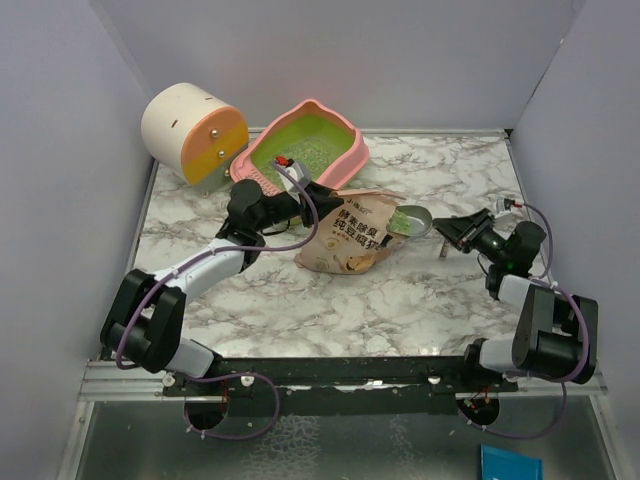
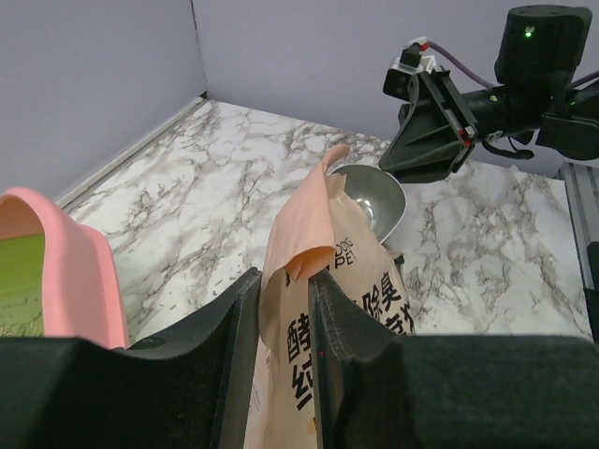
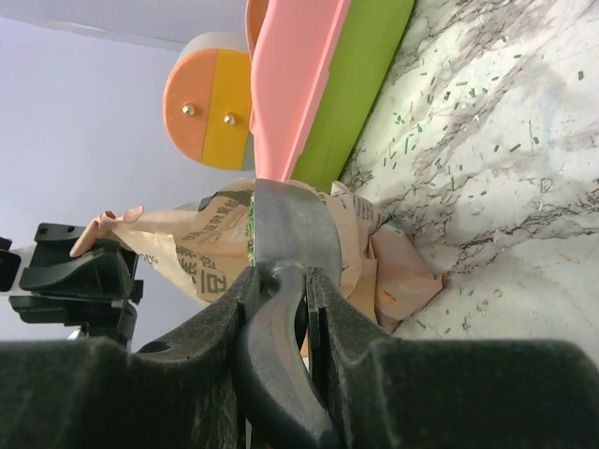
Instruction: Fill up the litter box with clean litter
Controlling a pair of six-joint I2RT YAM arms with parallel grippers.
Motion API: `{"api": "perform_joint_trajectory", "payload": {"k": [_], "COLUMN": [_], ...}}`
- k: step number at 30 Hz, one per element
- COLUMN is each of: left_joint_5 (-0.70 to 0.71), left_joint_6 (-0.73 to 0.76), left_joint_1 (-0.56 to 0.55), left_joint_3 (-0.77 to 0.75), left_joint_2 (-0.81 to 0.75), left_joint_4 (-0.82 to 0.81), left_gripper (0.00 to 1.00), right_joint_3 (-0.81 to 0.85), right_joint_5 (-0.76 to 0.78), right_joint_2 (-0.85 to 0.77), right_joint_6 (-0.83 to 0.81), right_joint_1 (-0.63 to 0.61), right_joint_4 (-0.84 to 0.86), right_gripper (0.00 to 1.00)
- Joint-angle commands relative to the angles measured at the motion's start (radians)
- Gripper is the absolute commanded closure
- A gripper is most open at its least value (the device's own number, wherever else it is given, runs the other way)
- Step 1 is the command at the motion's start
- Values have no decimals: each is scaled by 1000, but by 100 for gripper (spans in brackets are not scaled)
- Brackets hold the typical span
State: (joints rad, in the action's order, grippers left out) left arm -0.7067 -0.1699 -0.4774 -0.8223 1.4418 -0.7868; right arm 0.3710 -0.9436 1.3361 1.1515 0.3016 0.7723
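left fingers point(image 2: 225, 360) astride bag point(image 2: 314, 215) lip, grip unclear | right fingers point(image 3: 215, 327) clamp scoop point(image 3: 290, 224) | bag beside litter box point(image 1: 350, 158)

i can read print only on the tan bag point(image 2: 365, 281): large dark chinese characters, among them 除臭, with latin letters "pe" above. from overhead its large print is readable too.

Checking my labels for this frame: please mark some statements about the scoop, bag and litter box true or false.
1. The right gripper holds the scoop by its handle. True.
2. The scoop is over the litter box. False: it is at the mouth of the bag.
3. The bag stands upright. False: it lies on its side on the table.
4. The cylinder is left of the litter box in the top view. True.
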Motion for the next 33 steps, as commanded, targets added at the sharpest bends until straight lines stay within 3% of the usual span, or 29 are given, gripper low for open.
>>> {"api": "perform_joint_trajectory", "payload": {"k": [1,10,19,33], "left_joint_5": [3,40,72,128], "left_joint_6": [-10,7,27,53], "left_joint_1": [0,0,0,0], "left_joint_3": [5,12,23,42], "left_joint_2": [-34,-80,-121,-183], "left_joint_4": [-25,-5,-6,-3], "left_gripper": [69,64,62,62], "right_joint_3": [-22,-56,-104,-99], "right_joint_5": [-61,-92,-104,-81], "right_joint_2": [41,113,456,415], "right_joint_6": [104,190,577,546], "right_joint_1": [15,18,18,19], "right_joint_4": [149,314,1002,1000], "right_gripper": [99,99,99,99]}}
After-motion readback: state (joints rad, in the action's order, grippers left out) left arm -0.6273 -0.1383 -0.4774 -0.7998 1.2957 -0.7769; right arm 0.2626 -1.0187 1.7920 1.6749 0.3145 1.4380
